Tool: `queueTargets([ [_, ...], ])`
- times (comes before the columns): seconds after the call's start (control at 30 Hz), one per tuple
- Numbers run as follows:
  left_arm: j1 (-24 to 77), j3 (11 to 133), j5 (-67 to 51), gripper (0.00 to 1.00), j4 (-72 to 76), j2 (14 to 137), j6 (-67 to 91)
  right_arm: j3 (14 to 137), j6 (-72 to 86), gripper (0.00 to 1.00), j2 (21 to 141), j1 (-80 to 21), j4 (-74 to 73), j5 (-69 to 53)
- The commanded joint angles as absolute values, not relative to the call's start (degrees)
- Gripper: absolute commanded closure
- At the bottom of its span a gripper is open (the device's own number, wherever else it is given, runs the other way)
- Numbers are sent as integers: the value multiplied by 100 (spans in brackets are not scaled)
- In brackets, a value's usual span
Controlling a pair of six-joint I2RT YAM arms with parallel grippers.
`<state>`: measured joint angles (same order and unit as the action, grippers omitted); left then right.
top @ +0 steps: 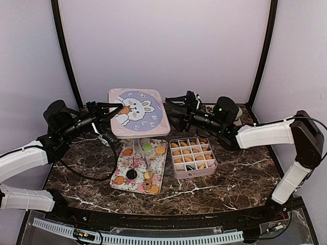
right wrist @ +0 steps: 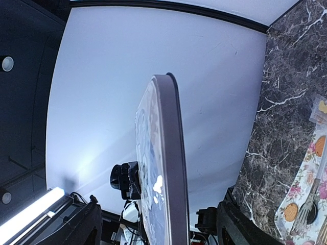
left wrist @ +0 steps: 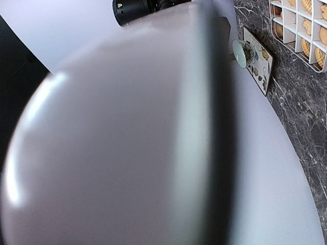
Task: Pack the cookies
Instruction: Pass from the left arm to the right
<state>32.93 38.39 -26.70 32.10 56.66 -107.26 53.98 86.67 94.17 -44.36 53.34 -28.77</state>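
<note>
Cookies, small golden-tan rounds, fill the pink divided tin; my left gripper pinches the pink bunny-printed lid, so my open right gripper should clamp its other rim squarely.

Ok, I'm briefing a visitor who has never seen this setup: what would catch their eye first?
The pink bunny lid, raised at the back between both arms, the left claw clamped on its left edge. In front, a divided tin mostly filled with cookies, beside a floral tray holding a few more.
</note>
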Motion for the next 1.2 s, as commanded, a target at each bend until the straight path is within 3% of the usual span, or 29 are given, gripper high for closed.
queueTargets([
  [0.0,3340,3839,-2561,100,3548,5659,-10601,5542,8791,24,9551,-4607,5876,-3015],
  [0.2,3357,3875,-2540,100,3646,5802,-10558,5731,8926,39,9791,-4728,6208,-3101],
  [0.4,3392,3920,-2536,100,3883,6204,-10566,5647,9022,74,9809,-4704,6398,-3103],
  [0.47,3397,3919,-2547,97,3843,6304,-10628,5439,9003,81,9669,-4616,6399,-3073],
  [0.53,3406,3912,-2548,74,3794,6395,-10681,5157,8969,87,9460,-4474,6408,-3023],
  [0.6,3410,3946,-2545,33,3574,6453,-10746,4857,8858,91,9228,-4307,6300,-2985],
  [0.67,3419,4000,-2505,4,3299,6520,-10798,4595,8756,93,8962,-4140,6146,-2991],
  [0.83,3452,4243,-2248,1,2169,6645,-10766,3866,8621,95,8463,-3654,5914,-3105],
  [0.97,3469,4766,-1793,1,319,6803,-10402,3152,8407,95,8009,-3184,5569,-3211],
  [1.17,3472,6330,-1515,1,-2445,7655,-8686,2203,7918,95,7371,-2598,4930,-3349],
])
